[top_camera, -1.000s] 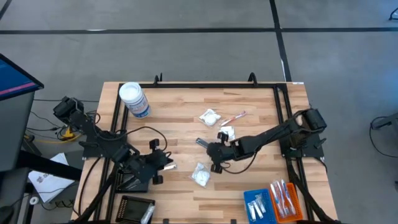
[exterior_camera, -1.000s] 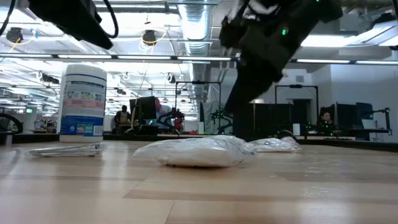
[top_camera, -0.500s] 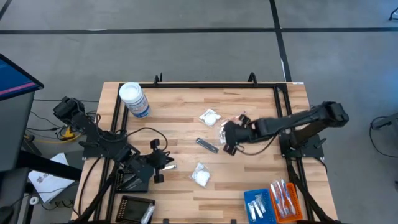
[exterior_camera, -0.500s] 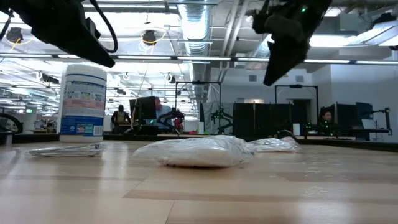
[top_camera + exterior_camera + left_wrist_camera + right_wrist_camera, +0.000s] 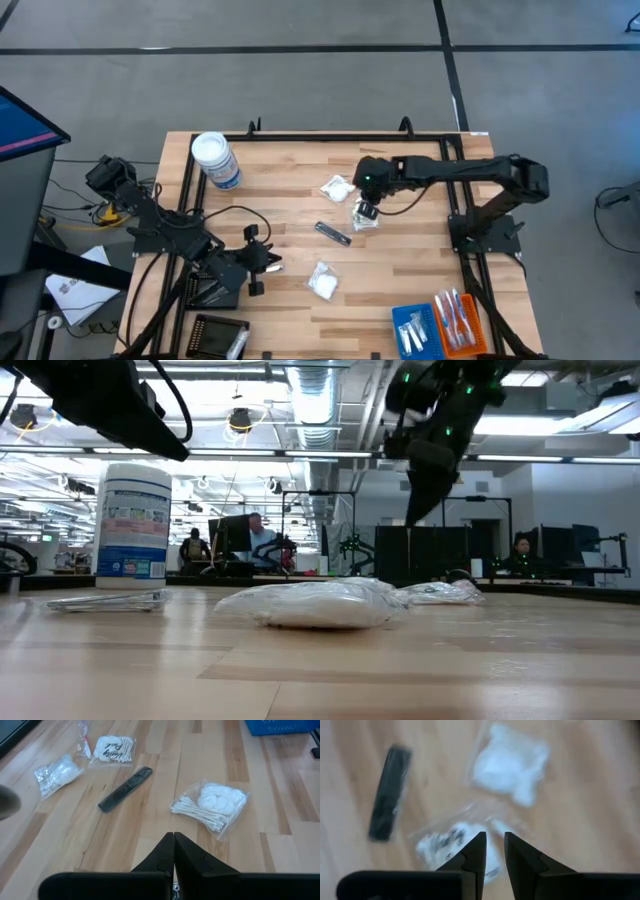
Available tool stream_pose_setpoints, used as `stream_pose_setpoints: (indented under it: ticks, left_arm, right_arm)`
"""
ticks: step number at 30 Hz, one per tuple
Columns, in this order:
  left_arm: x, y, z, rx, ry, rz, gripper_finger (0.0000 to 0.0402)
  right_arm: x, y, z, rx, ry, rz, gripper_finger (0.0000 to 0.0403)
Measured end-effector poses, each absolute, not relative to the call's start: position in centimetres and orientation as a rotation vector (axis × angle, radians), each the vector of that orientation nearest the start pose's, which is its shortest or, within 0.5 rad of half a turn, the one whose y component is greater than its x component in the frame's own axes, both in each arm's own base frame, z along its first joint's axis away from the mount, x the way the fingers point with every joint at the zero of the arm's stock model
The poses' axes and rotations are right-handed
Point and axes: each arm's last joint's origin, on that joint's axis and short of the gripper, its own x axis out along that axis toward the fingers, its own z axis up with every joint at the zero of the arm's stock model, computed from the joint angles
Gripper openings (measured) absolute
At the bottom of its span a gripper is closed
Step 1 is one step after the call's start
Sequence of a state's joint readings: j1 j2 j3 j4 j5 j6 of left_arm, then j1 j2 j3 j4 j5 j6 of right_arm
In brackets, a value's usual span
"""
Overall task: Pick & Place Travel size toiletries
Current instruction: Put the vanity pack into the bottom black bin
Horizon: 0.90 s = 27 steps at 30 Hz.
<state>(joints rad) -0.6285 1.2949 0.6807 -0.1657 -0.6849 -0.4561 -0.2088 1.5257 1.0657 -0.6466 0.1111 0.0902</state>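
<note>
Right end effector (image 5: 366, 210) hovers centre frame over clear sachet (image 5: 364, 217), fingers slightly apart, empty. Left end effector (image 5: 262, 262) pinched together, lower left. Approach step; next: descend, spread, clamp sachet.

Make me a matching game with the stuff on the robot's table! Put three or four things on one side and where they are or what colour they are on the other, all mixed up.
Things:
1. big round jar
2. slim black stick
3. blue tray
4. left gripper

Places or states:
A. lying flat in the middle of the table, between the white sachets
B. shut, waiting near the table's left side
C. standing upright by the far left corner
D. at the near edge, beside the orange tray

Pairs: 1-C, 2-A, 3-D, 4-B
</note>
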Motion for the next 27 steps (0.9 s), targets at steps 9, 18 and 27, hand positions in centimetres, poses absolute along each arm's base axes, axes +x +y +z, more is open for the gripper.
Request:
stream_pose_setpoints:
  ticks: [9,18,27]
  left_arm:
    - [21.1,-13.1,20.3,0.039,0.578,0.182,0.0001]
    - [20.9,-12.9,19.4,0.026,0.562,0.178,0.0001]
    - [21.3,-12.7,19.7,0.008,0.529,0.186,0.0001]
  right_arm:
    - [29.3,-6.9,18.0,0.33,1.346,-0.331,0.0069]
    - [29.8,-6.0,16.2,0.346,1.426,-0.332,0.0114]
    - [30.1,-6.9,14.8,0.417,1.435,-0.42,0.01]
